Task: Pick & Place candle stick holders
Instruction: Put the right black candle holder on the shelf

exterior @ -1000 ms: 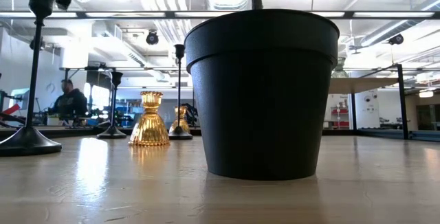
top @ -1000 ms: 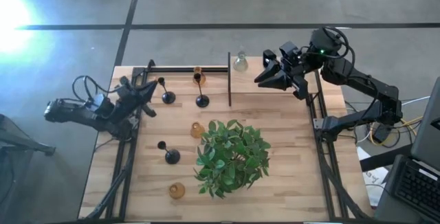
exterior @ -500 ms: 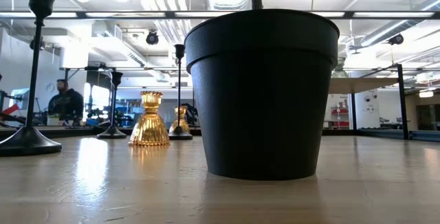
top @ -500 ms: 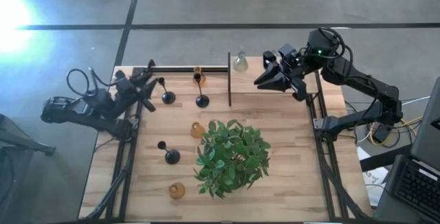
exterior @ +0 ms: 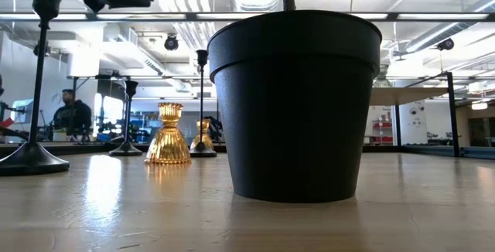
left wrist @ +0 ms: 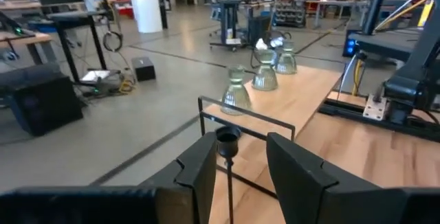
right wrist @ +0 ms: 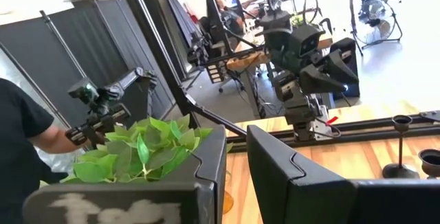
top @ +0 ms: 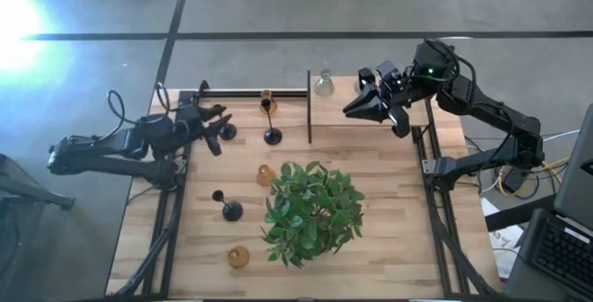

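Since a second ago the left gripper [top: 215, 126] has swung in over the far-left black candle holder [top: 226, 131], its jaws now parted with nothing between them. That holder stands beside a second black one [top: 272, 136], near the upright black frame [top: 309, 107]. Right gripper [top: 357, 107] hovers empty, jaws slightly apart, beside three clear glass holders [left wrist: 261, 73].

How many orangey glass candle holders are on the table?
3 amber holders: one by the back rail, one beside the plant on its left-arm side, one near the table's front edge. The leaves could hide more.
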